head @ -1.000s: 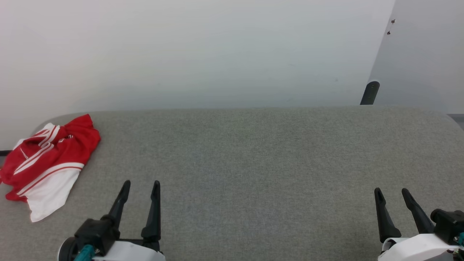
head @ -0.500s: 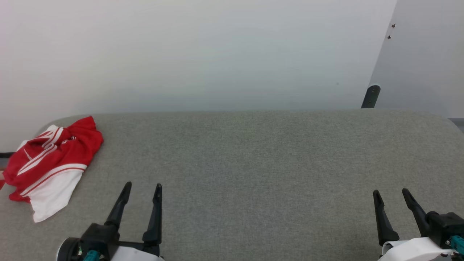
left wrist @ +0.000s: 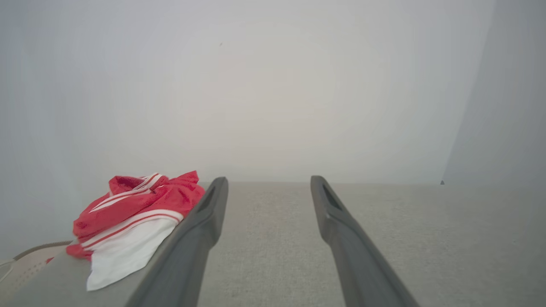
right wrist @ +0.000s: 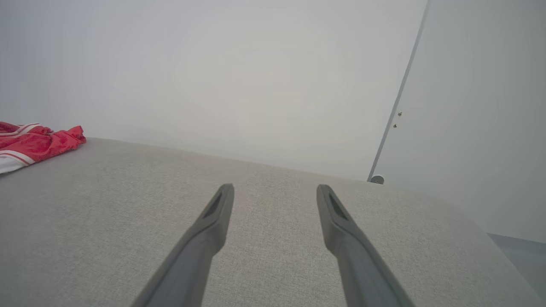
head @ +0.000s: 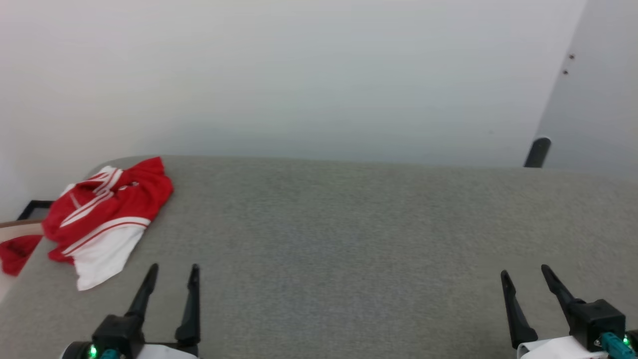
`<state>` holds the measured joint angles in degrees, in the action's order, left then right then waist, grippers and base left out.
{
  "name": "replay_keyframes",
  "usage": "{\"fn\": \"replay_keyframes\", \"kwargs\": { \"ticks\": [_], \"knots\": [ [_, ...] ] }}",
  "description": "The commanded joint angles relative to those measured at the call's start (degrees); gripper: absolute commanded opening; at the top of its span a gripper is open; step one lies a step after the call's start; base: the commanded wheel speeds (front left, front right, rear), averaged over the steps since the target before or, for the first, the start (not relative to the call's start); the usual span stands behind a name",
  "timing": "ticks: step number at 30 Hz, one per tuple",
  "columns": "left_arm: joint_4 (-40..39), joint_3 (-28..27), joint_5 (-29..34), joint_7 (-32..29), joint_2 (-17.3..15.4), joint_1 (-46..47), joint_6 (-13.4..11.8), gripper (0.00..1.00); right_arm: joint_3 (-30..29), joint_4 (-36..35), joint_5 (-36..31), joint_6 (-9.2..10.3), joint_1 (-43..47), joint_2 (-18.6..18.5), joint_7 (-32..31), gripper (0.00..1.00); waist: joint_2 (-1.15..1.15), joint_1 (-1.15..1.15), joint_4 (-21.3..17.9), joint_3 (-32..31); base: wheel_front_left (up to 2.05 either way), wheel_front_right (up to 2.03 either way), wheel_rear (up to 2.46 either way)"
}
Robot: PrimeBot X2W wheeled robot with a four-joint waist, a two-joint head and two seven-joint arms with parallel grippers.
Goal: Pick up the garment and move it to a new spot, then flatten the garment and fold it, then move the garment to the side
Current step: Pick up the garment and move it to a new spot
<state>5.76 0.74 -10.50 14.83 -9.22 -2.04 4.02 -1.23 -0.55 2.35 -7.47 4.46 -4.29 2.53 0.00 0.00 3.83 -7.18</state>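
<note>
Garment (head: 107, 214) lies crumpled at far left corner of table (head: 349, 224); left pincer (head: 174, 268) and right pincer (head: 524, 270) hover spread.

You faced a grey fabric-covered bench (head: 349, 224) with rounded far corners, before a plain white wall (head: 299, 75). At right, a greyer panel (head: 603, 109) bore two small dark marks (head: 571, 56); a dark post (head: 537, 152) stood at its foot. Light was soft and even.

garment (right wrist: 38, 144) cut at edge, print seemingly hidden
</note>
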Motion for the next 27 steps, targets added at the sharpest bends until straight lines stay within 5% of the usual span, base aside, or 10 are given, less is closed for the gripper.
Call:
{"fn": "replay_keyframes", "kwargs": {
  "ticks": [1, 15, 27],
  "knots": [
    [0.5, -0.52, 0.34, 0.34, -0.15, 0.26, -0.16, 1.0, 0.35, -0.31, -0.91, -0.04, 0.98, -0.16, 0.3, 1.0, 0.0, 0.0, 2.44, -1.11, 0.0, 0.0, 0.0],
    [3.34, -5.17, -2.04, -0.55, -4.35, -0.27, -0.98, 1.0, 5.84, 2.66, 2.24, -0.03, -0.49, 0.23, 1.63, 1.0, 0.0, 0.0, 15.35, -3.58, 0.0, 0.0, 0.0],
    [0.26, -7.42, -4.64, -1.72, -5.26, -0.42, -2.17, 1.0, 10.23, 5.76, 3.71, -0.03, -5.91, -0.14, 2.53, 1.0, 0.0, 0.0, 19.55, -0.8, 0.0, 0.0, 0.0]
  ]
}}
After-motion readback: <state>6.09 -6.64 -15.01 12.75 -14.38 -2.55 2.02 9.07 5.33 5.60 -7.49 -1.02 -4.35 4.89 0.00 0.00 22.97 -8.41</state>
